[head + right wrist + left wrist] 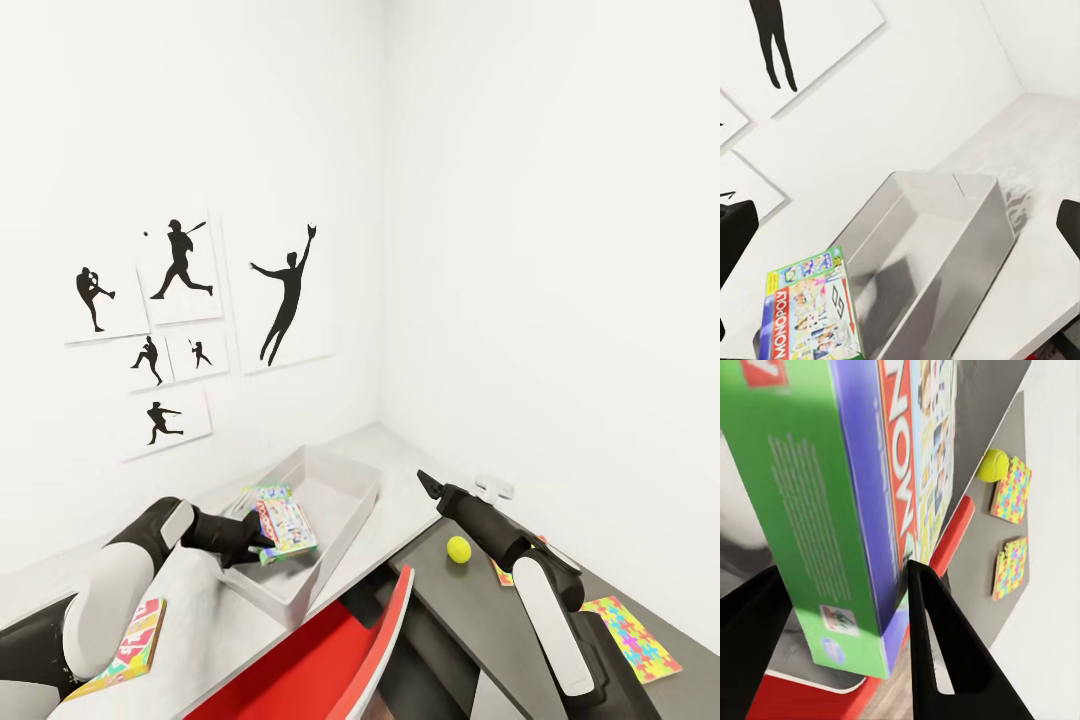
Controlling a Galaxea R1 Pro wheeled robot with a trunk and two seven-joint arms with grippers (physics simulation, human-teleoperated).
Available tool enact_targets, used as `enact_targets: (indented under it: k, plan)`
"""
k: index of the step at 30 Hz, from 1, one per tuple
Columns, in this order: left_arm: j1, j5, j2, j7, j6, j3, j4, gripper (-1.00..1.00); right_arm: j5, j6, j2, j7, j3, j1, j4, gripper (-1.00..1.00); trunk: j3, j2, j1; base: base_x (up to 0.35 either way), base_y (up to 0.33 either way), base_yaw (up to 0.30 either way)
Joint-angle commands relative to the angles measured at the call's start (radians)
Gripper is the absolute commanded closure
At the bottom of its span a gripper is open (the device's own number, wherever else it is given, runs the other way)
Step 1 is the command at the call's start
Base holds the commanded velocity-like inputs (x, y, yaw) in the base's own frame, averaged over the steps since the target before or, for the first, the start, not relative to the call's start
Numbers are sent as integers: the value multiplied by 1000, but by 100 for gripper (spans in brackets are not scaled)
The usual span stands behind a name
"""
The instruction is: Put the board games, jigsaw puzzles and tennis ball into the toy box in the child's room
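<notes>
My left gripper (262, 545) is shut on a Monopoly board game (285, 520), held tilted over the near end of the light grey toy box (350, 478) on the table (400, 470). The left wrist view has the game (847, 510) clamped between my fingers (937, 645). A second board game (130, 645) lies flat on the table beside my left arm. The tennis ball (458, 548) rests on the dark lower section, close to my open, empty right gripper (428, 482). One jigsaw puzzle (632, 635) lies at the right; another (503, 572) peeks from behind my right arm. The bed is out of view.
A red chair (345, 650) stands against the table's front edge below the toy box. White walls meet in a corner behind the table, with baseball silhouette pictures (180, 330) on the left wall. A small white object (494, 487) lies near the right wall.
</notes>
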Motion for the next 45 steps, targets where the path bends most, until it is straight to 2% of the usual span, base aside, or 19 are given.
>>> enact_targets:
  k: [1,14,19,22,26,32,38,45]
  plan:
    - [0,6,0,6,6,3,4,100,-3,4,0,1,0,0,0,-100,0,-1,0,0,0,0]
    - [-2,8,-1,17,6,19,21,100,-3,4,0,1,0,-1,5,-100,0,-1,0,0,0,0]
    - [-2,7,0,18,6,109,41,100,-3,4,-1,1,0,-1,5,-100,0,-1,0,0,0,0]
    - [-2,7,0,29,6,141,45,100,-3,4,-1,1,0,-1,5,-100,0,-1,0,0,0,0]
    - [-2,7,-1,61,6,155,47,100,-3,4,-1,1,0,-1,5,-100,0,-1,0,0,0,0]
    - [-2,8,-1,74,6,170,48,100,-3,4,-1,1,0,-1,6,-100,0,-1,0,0,0,0]
    - [-2,7,-1,98,6,226,48,100,-3,4,-1,1,0,-1,6,-100,0,-1,0,0,0,0]
    - [-2,7,-4,175,6,347,48,100,-3,4,-1,1,0,-1,6,-100,0,-1,0,0,0,0]
